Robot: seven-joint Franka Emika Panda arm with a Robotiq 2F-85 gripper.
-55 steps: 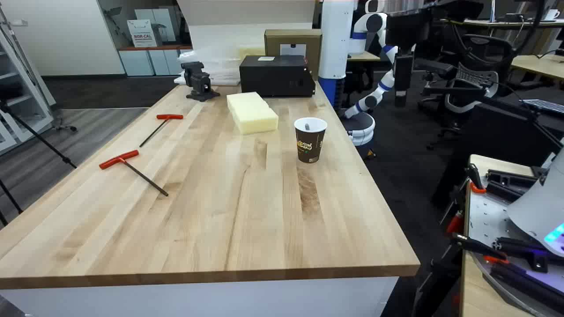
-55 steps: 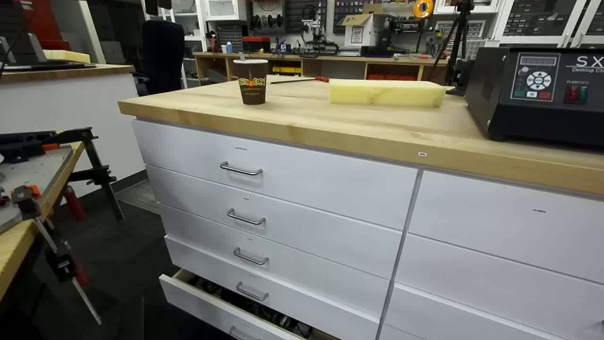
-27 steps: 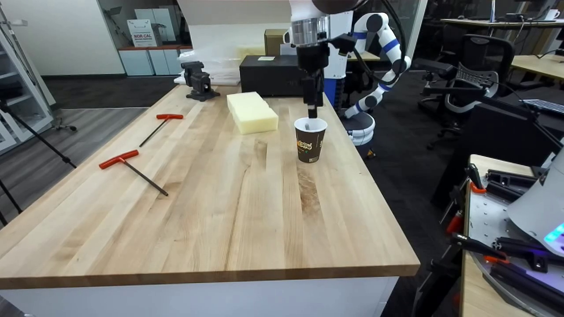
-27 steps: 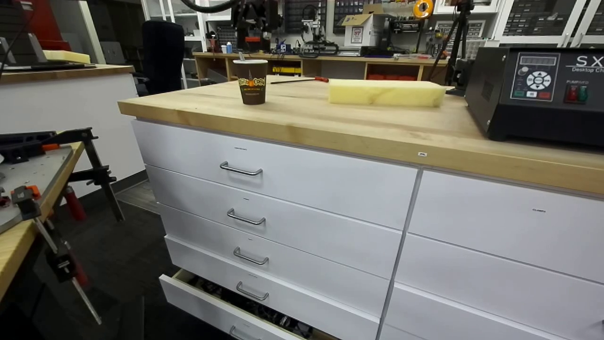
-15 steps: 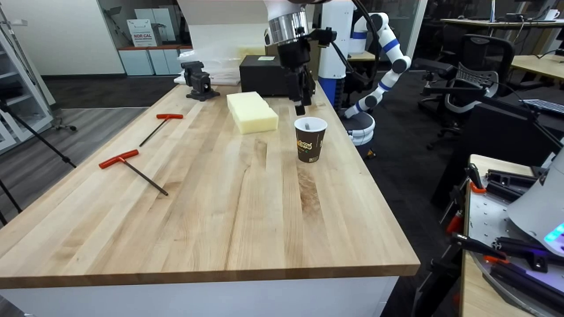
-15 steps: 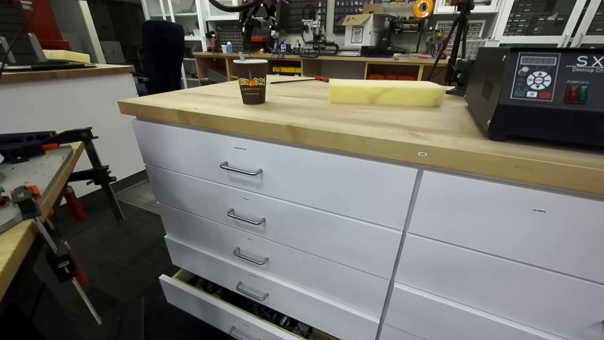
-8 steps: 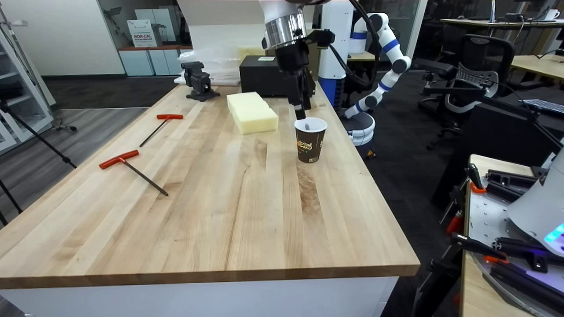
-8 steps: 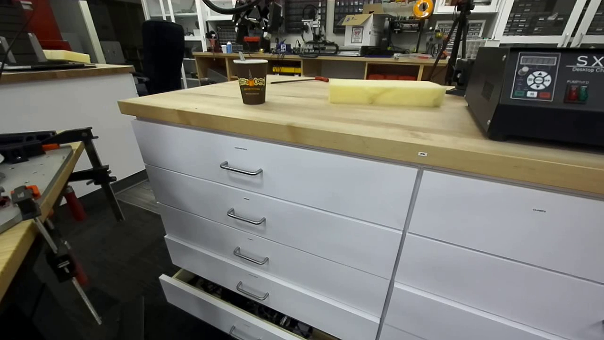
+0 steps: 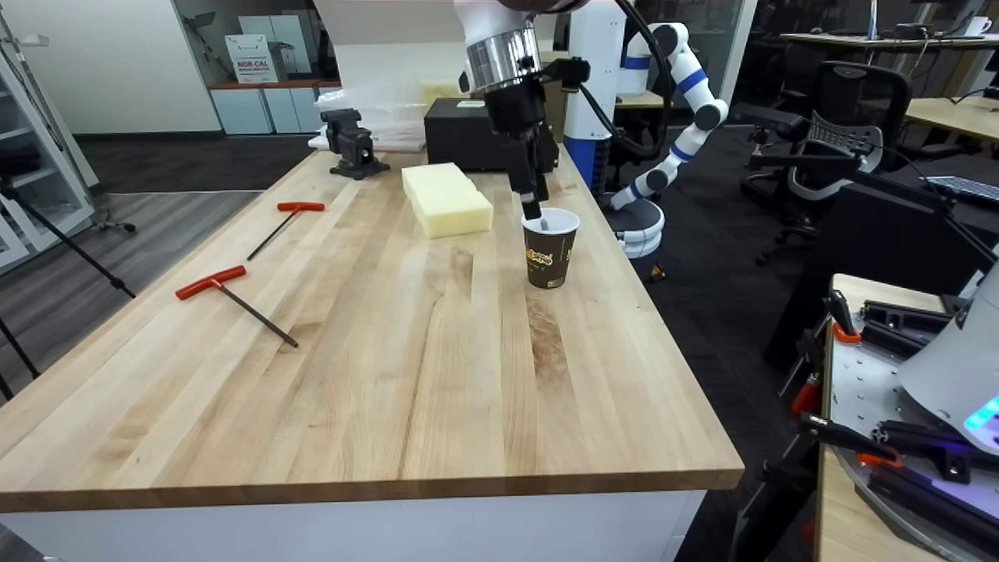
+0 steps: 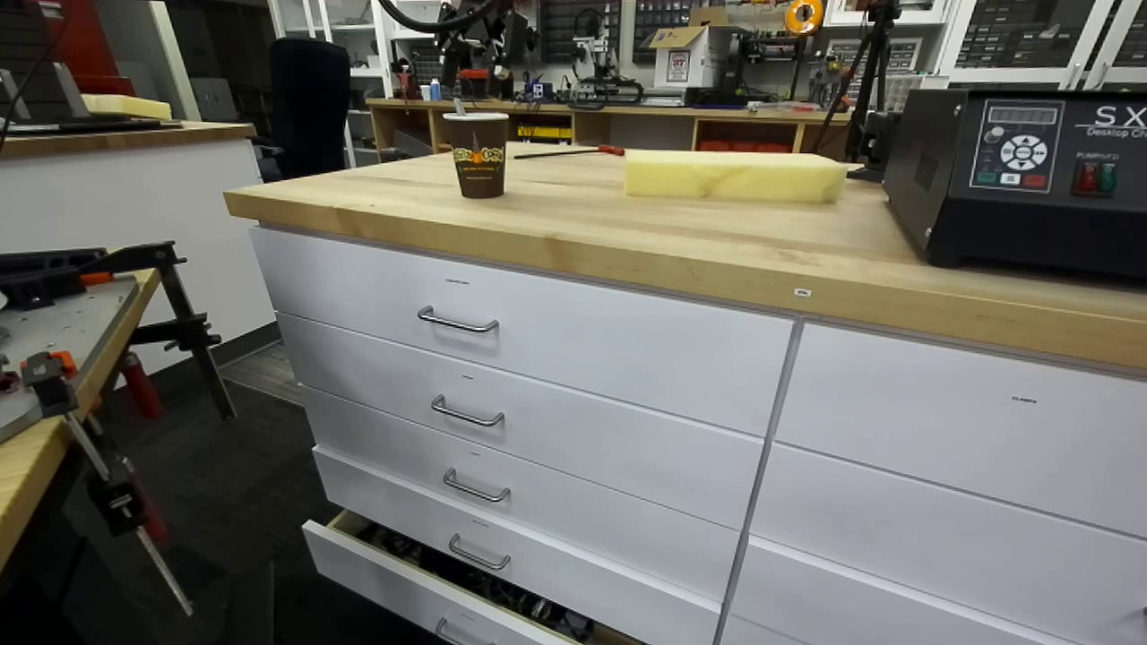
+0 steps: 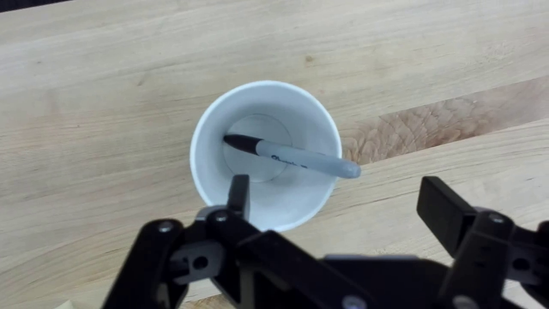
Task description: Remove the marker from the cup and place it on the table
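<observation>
**Leaning in the cup (image 9: 550, 256), marker (image 11: 292, 155) apart from the spread fingers (image 11: 444, 214)**

Resting dark end down on the cup's floor, the marker slants up across the inside; grey end juts past the rim, right side in the wrist view. Reason plain enough: too long to lie flat in there, so floor and rim prop it between them. The jutting end looks the natural place to pinch.

Fingers: wide apart, nothing held. The broad gap presumably gives slack for straddling a slim thing without knocking it. Wrist view: finger at left overlaps the near part of the rim, finger at right stands out beyond the cup; grey end lies farther off, not yet between them. In an exterior view they point down at a slant, overlapping the rim at its far left. Contact: cannot tell.

Cup upright on the counter (image 9: 351, 406), close to its right edge in that same view; yellow block (image 9: 449, 204) left and far of it.

Step, as I judge it: positioning for the grasp. Removal and placing undone. Next move likely a shift toward the grey end, then lower, then close.

Risk: cup looks light; a snagged rim could tip it. Round barrel may roll once laid down.
</observation>
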